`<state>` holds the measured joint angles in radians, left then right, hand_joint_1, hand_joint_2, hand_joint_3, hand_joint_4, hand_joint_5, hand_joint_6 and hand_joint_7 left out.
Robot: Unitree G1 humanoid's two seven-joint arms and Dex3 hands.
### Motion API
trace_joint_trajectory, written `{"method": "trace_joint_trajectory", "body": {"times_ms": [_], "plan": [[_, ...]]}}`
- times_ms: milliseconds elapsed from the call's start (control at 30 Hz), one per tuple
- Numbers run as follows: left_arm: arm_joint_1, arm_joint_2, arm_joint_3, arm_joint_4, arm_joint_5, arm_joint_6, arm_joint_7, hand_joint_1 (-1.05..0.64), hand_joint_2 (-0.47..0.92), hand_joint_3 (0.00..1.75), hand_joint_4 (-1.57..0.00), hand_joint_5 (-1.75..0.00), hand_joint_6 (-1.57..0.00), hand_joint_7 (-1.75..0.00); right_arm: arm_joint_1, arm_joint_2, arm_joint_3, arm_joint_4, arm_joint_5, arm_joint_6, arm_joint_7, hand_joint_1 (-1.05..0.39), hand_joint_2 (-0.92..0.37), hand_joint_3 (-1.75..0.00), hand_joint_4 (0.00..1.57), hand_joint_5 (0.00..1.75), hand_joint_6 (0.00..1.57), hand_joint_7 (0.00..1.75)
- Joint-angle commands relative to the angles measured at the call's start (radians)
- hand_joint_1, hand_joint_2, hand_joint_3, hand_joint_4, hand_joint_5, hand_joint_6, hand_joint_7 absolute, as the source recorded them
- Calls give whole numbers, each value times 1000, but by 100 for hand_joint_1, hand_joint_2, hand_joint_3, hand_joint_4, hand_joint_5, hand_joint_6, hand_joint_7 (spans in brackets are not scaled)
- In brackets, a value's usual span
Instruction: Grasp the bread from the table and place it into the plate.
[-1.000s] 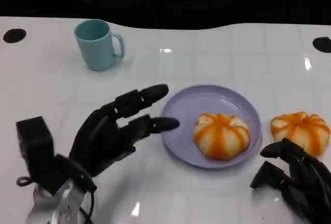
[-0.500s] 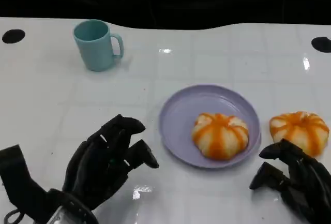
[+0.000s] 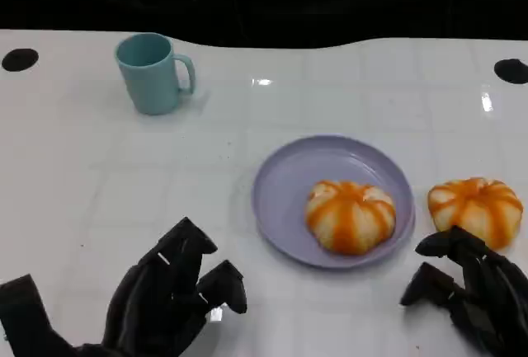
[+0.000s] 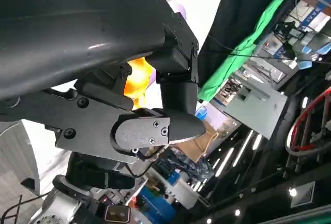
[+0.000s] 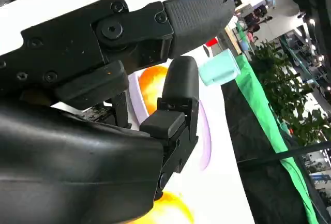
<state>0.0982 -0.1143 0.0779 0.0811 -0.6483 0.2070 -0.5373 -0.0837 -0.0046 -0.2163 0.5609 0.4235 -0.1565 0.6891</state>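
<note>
Head view: bun on purple plate, second bun beside; left hand, right hand empty, fingers loosely apart. Right wrist view: teal mug.

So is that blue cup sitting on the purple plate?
No, in the head view the cup stands on the white table, well apart from the plate, which holds only an orange-striped bread.

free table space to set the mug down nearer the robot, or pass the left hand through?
Bare table runs from the mug down to the left hand, bordered on the right by the plate. Crowded side: plate holding one bread, a second bread beside it, and the right hand just below.
</note>
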Motion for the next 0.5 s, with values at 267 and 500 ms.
{"method": "trace_joint_trajectory", "body": {"times_ms": [267,500], "plan": [[-10,7,21,23,21,-13,-9,-55,92,39,-83,-175,-61,-175,9,-16,0,-5,-5,-14,9,-54,-92,-25,65,153,59,120],[-21,3,28,36,17,-15,-15,-55,92,35,-85,-175,-61,-175,8,-17,0,-6,-10,-14,0,-55,-92,-24,67,153,61,120]]}}
